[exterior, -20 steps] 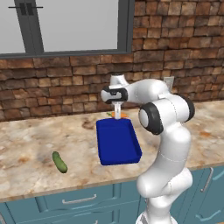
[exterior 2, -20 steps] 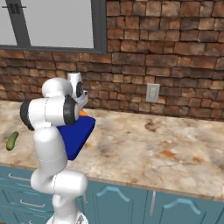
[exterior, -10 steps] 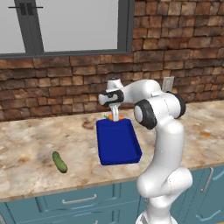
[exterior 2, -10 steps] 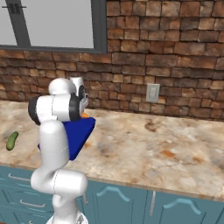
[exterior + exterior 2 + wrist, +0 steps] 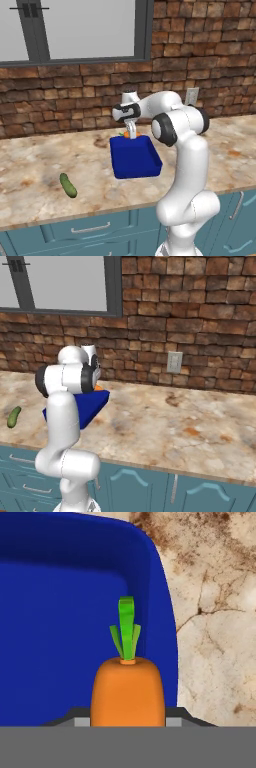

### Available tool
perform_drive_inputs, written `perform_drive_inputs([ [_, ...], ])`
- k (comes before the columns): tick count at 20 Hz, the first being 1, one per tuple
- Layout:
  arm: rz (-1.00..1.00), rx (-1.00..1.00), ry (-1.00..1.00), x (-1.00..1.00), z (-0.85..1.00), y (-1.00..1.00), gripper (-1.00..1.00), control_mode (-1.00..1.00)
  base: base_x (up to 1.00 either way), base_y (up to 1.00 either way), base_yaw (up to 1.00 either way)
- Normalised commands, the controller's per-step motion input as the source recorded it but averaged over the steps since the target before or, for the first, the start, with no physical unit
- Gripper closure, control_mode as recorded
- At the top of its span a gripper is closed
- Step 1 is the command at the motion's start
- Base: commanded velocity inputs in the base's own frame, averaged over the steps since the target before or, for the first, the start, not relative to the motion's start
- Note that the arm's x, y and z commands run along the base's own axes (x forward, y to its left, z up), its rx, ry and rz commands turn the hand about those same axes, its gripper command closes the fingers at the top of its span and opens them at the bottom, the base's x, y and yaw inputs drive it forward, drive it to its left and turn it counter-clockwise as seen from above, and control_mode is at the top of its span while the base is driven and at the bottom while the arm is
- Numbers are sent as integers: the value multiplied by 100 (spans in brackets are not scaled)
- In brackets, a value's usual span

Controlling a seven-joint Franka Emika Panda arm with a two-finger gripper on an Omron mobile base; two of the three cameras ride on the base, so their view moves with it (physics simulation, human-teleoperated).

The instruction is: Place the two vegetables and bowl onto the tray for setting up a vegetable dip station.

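My gripper [image 5: 129,129] is shut on the small orange carrot [image 5: 127,134], which hangs just above the far end of the deep blue tray [image 5: 135,159]. In the hand view the carrot [image 5: 128,692] sits between my fingertips with its green top pointing away, over the tray [image 5: 55,637] floor close to one raised edge. The dark green cucumber [image 5: 68,185] lies on the counter well to the left of the tray, near the front edge; from the right base it is the cucumber [image 5: 13,416] at far left. The bowl is out of view.
A marbled beige counter [image 5: 35,165] runs along a brick wall with a window above. A wall outlet [image 5: 174,362] sits right of the arm. Teal drawers and cabinet doors [image 5: 140,486] stand below the counter edge.
The gripper has come down a little with the carrot, closer to the tray's far end. The tray has shifted, but the cucumber has stayed put.
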Motion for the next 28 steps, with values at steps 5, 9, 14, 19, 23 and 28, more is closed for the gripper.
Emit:
perform_drive_inputs([
  [5, 5, 0, 0, -7, -2, 0, 100, -100, 0, 0, 0],
  [9, 3, 0, 0, -35, 0, 1, 100, -100, 0, 0, 0],
  [14, 0, 0, 0, -44, 0, 4, 100, -100, 0, 0, 0],
  [19, 0, 0, -2, -17, -1, 2, 100, -100, 0, 0, 0],
  [23, 1, 0, -6, 7, -4, 0, 100, -100, 0, 0, 0],
  [28, 2, 0, -3, 4, -3, 0, 100, -100, 0, 0, 0],
])
